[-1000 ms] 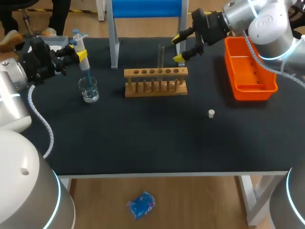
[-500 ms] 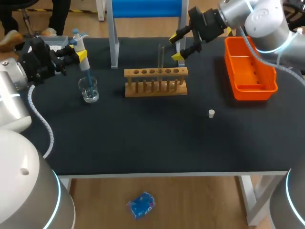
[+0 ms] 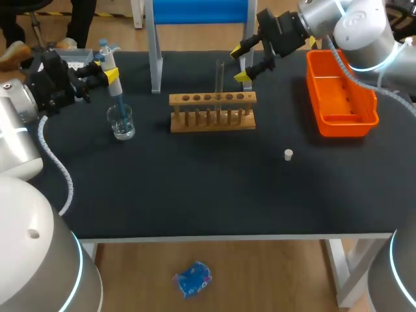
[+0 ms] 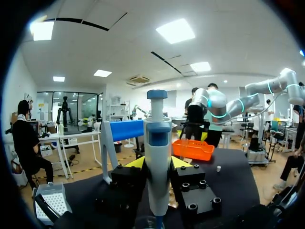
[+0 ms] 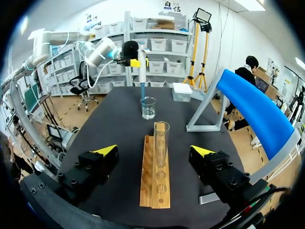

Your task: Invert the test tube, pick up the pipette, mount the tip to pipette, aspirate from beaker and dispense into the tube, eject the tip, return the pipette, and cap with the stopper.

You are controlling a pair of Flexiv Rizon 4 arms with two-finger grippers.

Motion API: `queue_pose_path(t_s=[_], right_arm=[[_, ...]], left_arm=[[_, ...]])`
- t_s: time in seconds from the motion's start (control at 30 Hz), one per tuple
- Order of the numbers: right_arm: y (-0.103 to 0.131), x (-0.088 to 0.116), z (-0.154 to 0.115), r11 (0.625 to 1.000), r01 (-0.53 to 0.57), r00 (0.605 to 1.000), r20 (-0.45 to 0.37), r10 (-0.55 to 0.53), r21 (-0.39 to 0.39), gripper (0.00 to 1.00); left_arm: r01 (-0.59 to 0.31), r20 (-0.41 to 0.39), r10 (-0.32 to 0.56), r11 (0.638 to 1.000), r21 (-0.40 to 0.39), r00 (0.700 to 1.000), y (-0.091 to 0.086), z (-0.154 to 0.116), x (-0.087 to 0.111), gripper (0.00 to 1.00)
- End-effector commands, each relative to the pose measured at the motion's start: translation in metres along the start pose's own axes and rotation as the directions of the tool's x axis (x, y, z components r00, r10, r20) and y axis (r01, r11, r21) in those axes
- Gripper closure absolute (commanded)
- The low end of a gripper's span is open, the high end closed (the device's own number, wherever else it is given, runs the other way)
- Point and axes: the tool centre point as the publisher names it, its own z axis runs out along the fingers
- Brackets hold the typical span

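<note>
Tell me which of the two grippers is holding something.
The left gripper, shut on the pipette over the beaker; the right gripper is open and empty, test tube ahead of it.

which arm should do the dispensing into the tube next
Left. The left gripper is shut on the pipette, tip down in the beaker; the right gripper is open, empty, by the test tube.

Head camera: high, behind, over the whole table (image 3: 195, 195). Left wrist camera faces right, tight on the pipette (image 4: 157, 157). Right wrist camera faces left along the rack (image 5: 152, 191), sharing that pipette.
</note>
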Motion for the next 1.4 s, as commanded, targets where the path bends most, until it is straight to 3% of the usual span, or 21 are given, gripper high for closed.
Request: queue_pose_path(t_s=[0.03, 0.57, 1.17, 1.4], right_arm=[[0.0, -0.001, -0.001, 1.0, 0.001, 1.0, -0.004, -0.001, 0.001, 0.0], [0.0, -0.001, -0.001, 1.0, 0.001, 1.0, -0.004, -0.001, 0.001, 0.0], [0.0, -0.001, -0.001, 1.0, 0.001, 1.0, -0.004, -0.001, 0.001, 0.0], [0.0, -0.001, -0.001, 1.0, 0.001, 1.0, -0.004, -0.001, 0.001, 0.0]], left_arm=[[-0.004, 0.002, 0.004, 1.0, 0.003, 1.0, -0.001, -0.001, 0.0, 1.0], [-0.034, 0.029, 0.034, 0.999, 0.003, 0.999, -0.041, -0.009, -0.007, 1.0], [-0.036, 0.028, 0.036, 0.999, 0.004, 0.999, -0.05, -0.009, -0.005, 1.0], [-0.055, 0.016, 0.056, 0.998, -0.014, 0.998, -0.09, -0.008, 0.0, 1.0]])
